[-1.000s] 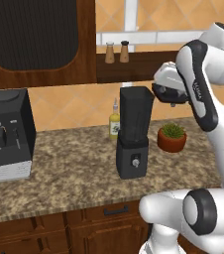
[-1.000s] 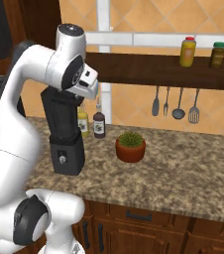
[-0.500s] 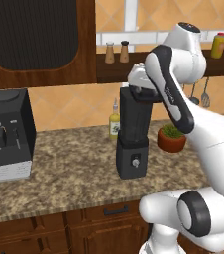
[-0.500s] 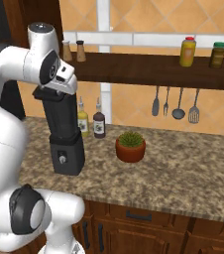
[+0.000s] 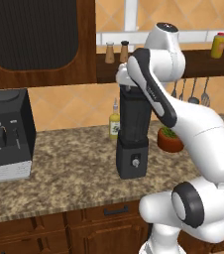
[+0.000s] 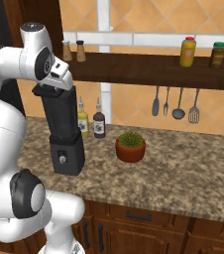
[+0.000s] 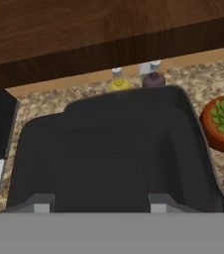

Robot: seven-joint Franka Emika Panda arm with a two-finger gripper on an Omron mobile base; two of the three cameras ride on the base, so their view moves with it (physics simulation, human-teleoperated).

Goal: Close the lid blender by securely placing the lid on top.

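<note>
We see the granite counter (image 5: 59, 168) running across the kitchen, with a black-and-silver coffee machine (image 5: 5, 134) at its left end. Near the middle stands the blender (image 5: 133, 134), its dark jar rising from a grey base with a small front knob. Our arm bends over it, and the gripper (image 6: 52, 89) sits right at the jar's rim. In the right base view a flat black slab, the lid (image 6: 45, 91), lies at the top of the jar under the hand, and we judge the fingers clamped on it; whether it is fully seated on the rim we cannot tell. From the hand view we look down on the dark squarish top of the blender (image 7: 114, 149). Just beside the blender to its right is a potted plant (image 6: 130, 146) in a terracotta pot. Behind it stand a yellow bottle (image 6: 83, 123) and a dark bottle (image 6: 99, 122), close together against the wall
</note>
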